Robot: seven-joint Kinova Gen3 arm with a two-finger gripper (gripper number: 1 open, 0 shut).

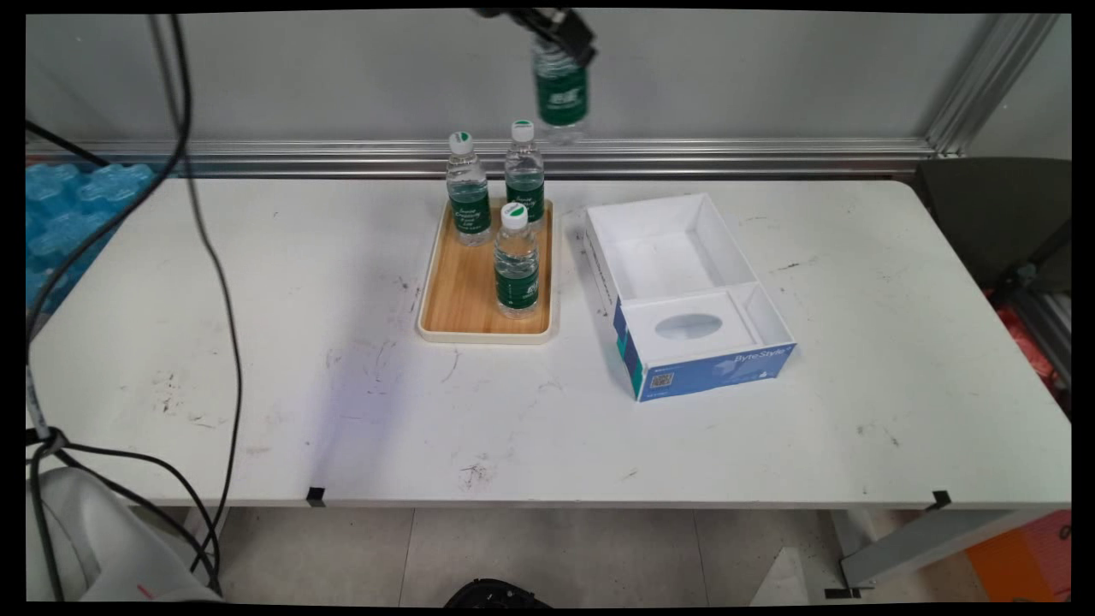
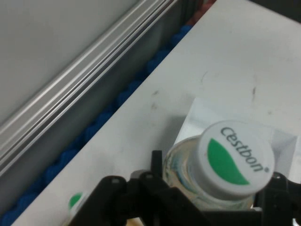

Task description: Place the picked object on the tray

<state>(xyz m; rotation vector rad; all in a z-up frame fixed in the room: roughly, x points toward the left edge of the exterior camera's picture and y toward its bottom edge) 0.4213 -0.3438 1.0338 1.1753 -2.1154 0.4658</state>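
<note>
My gripper [image 1: 560, 43] hangs high at the top of the main view, shut on a clear water bottle [image 1: 561, 94] with a green label, held by its upper body well above the table. In the hand view the held bottle's white cap with a green leaf [image 2: 235, 160] sits between the black fingers [image 2: 141, 188]. Below and to the left, three like bottles stand on a wooden tray [image 1: 462, 299]: two at the far end [image 1: 469, 192] [image 1: 524, 175] and one near the front right. To the right of the tray lies an open white and blue box [image 1: 684, 291].
Black cables [image 1: 214, 282] hang over the table's left part. Blue bubbled packing [image 1: 60, 214] lies off the left edge. An aluminium rail [image 1: 684, 158] runs along the wall behind the table. A dark chair [image 1: 1001, 222] stands at the far right.
</note>
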